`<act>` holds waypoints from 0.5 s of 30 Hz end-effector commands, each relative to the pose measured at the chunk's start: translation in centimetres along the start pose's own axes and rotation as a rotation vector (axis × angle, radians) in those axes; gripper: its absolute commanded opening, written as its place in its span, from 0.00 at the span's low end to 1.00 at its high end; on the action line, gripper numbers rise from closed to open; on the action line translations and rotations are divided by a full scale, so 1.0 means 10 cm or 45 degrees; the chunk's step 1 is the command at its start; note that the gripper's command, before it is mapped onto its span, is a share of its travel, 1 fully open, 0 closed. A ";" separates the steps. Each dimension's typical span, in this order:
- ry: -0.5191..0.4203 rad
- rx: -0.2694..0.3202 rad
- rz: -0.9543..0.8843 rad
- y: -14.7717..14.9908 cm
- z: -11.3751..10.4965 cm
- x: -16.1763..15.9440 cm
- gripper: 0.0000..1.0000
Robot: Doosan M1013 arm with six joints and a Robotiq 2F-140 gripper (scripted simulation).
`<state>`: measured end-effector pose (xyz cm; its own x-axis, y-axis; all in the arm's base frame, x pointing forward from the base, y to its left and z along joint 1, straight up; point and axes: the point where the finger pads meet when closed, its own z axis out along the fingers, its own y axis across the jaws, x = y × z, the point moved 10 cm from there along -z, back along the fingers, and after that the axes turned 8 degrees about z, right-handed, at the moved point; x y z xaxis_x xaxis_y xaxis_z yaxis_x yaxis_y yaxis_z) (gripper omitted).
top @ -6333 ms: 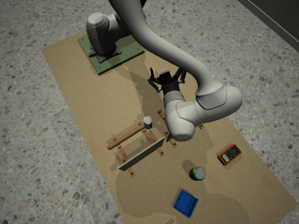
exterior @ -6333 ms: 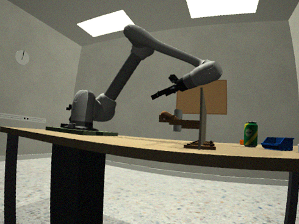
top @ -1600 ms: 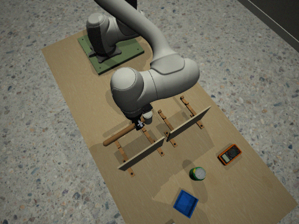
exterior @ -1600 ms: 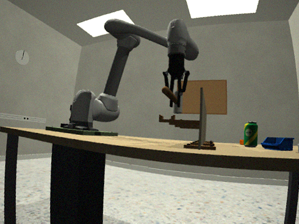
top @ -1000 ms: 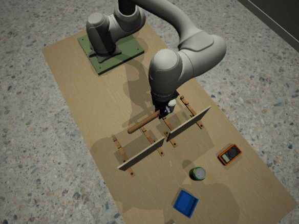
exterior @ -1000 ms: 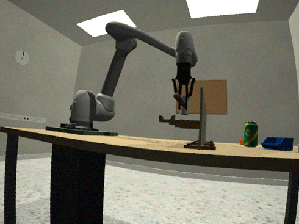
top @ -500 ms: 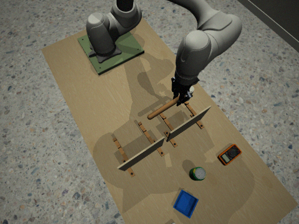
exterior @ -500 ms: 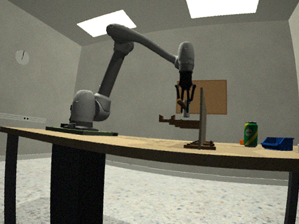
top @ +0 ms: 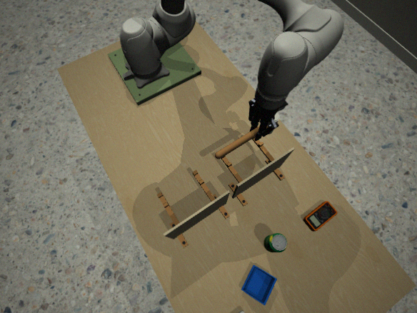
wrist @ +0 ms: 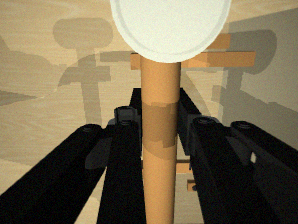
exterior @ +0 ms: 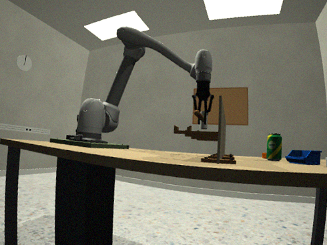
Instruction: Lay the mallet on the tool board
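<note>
Wooden table [top: 107, 143]: can [top: 275, 242] label unreadable, blue bin [top: 259, 284] holds nothing; my claw [top: 261, 133] pinching the mallet [top: 235, 144] by its handle, held above the right board's arms [top: 233, 173]

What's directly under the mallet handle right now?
In the top view the mallet, held in the gripper, hangs over the board's arms. The wrist view shows an orange arm beneath the handle; the white head and the fingers cover the rest.

Workshop: tool boards [top: 263, 172], multimeter [top: 320, 216].
</note>
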<state>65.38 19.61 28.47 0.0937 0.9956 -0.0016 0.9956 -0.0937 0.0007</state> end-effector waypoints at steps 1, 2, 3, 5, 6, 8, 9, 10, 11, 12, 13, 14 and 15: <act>0.001 -0.002 0.001 0.00 0.01 0.00 0.10; 0.001 -0.002 0.001 0.00 0.05 0.00 0.10; 0.001 -0.002 0.001 0.00 0.11 0.00 0.10; 0.001 -0.001 0.001 0.00 0.30 0.00 0.10; 0.001 -0.001 0.001 -0.01 0.41 0.00 0.10; 0.001 -0.001 0.001 0.00 0.62 0.00 0.10; 0.001 -0.001 0.001 -0.01 0.70 0.00 0.10; 0.001 -0.001 0.001 -0.01 0.76 0.00 0.10; 0.001 -0.001 0.001 -0.01 0.81 0.00 0.10; 0.001 -0.001 0.001 -0.01 0.83 0.00 0.10; 0.001 -0.001 0.001 -0.01 0.83 0.00 0.10; 0.001 -0.001 0.001 -0.01 0.83 0.00 0.10; 0.001 -0.001 0.001 -0.01 0.83 0.00 0.10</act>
<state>65.18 19.56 20.67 0.0940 0.9956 -0.0024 0.9956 -0.0940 -0.0011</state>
